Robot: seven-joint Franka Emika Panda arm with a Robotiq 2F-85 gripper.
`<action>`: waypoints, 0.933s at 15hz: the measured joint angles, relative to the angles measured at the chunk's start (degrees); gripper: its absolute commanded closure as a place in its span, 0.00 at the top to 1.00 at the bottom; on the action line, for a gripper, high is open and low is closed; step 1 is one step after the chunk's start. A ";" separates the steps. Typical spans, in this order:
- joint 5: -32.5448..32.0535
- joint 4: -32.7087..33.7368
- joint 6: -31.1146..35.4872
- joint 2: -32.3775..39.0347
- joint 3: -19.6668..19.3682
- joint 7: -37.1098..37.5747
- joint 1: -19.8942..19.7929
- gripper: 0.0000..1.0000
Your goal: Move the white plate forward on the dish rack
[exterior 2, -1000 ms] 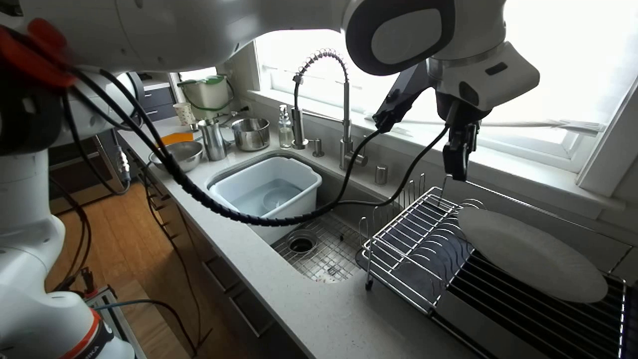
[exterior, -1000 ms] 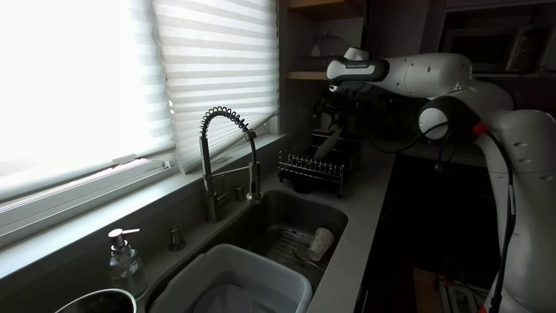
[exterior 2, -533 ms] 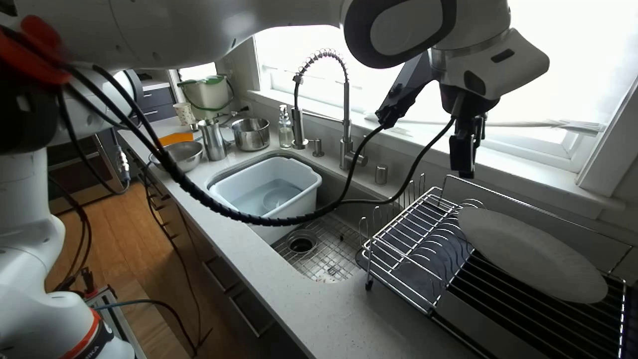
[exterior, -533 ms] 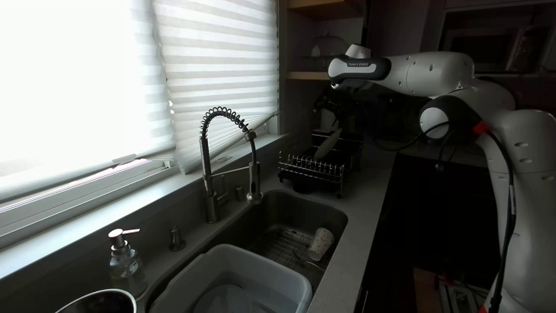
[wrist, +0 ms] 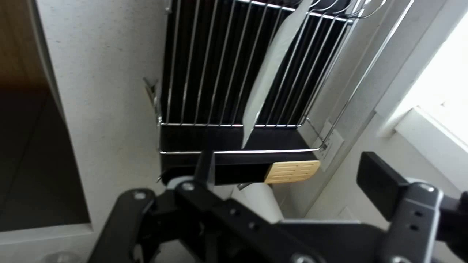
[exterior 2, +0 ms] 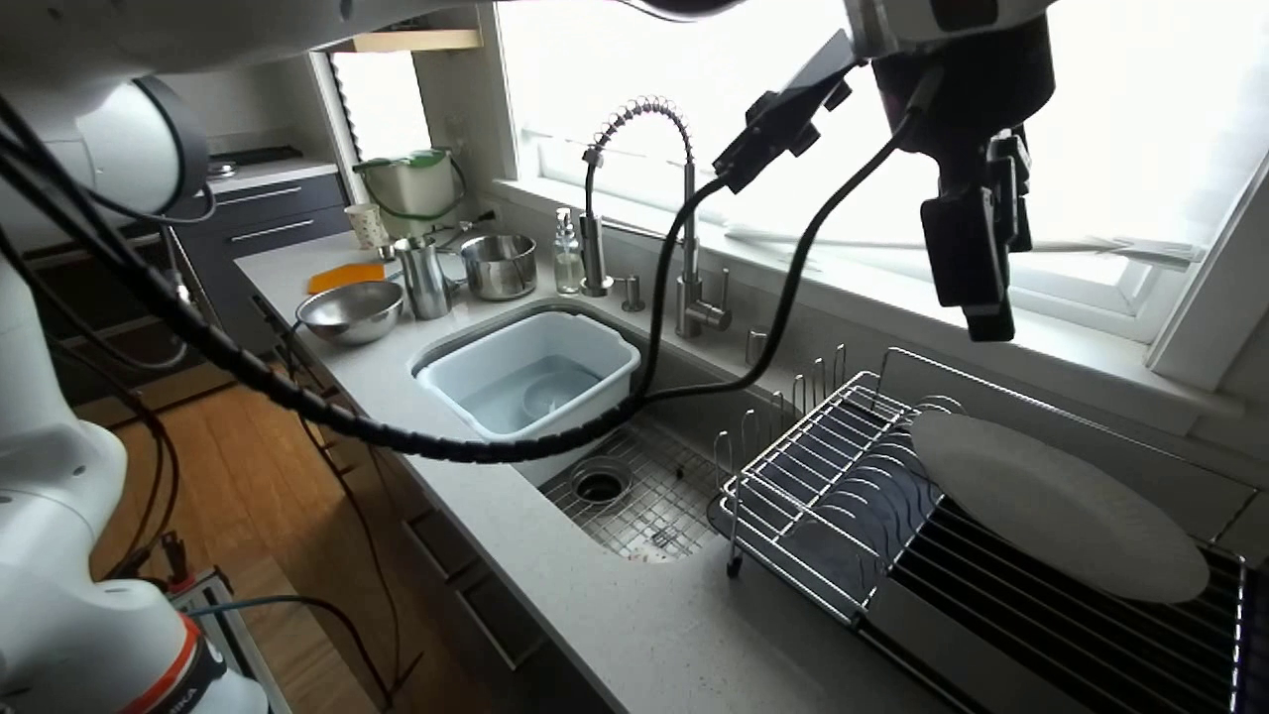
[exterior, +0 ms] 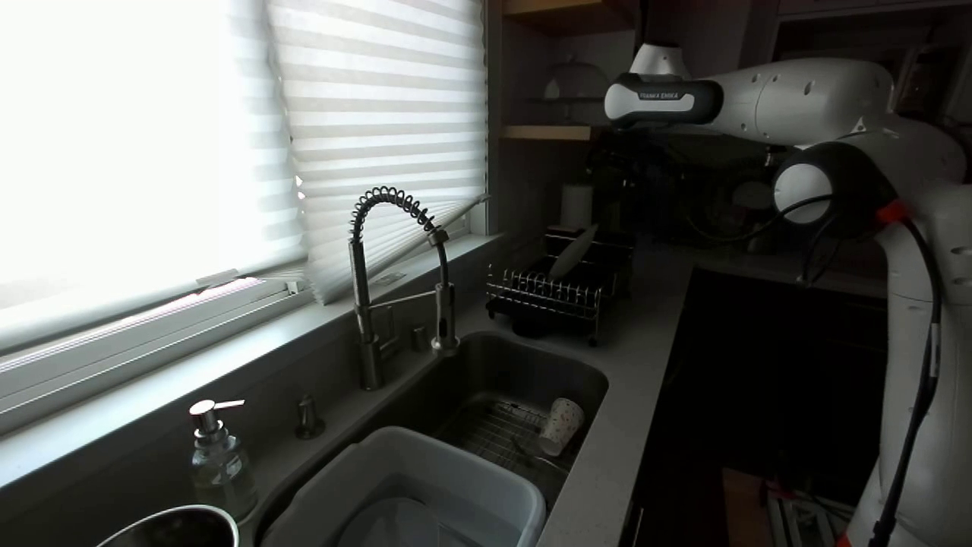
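Along the counter (exterior: 638,365) an exterior view is aimed with the tub (exterior: 463,482) near, the dish rack (exterior: 547,292) far and the window (exterior: 137,137) on the left. From above, an exterior view is aimed the opposite way: the rack is near on the right, the bucket (exterior 2: 411,190) far left. By the wrist view, taken from just behind the gripper (wrist: 288,160), the rack is looked down on closely. The sink (exterior: 524,372) is seen in both exterior views; the white plate (wrist: 266,75) is shared by all 3 views.

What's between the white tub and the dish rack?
Between tub and dish rack: a wire sink grid in both exterior views, plus the drain and a tilted speckled cup, each in an exterior view.
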 measured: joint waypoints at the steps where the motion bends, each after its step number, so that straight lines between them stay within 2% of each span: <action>1: -2.72 -1.28 -0.71 -1.71 -0.52 0.82 0.39 1.00; 3: -8.01 -3.86 -3.47 -4.97 -1.05 1.77 0.89 1.00; 5: -10.27 -6.41 -6.35 -7.70 -1.14 2.18 0.88 1.00; 9: -9.80 -12.28 -6.67 -12.11 -1.24 1.92 0.48 1.00; 14: -5.73 -18.65 -2.28 -15.80 -1.25 -2.25 -0.51 1.00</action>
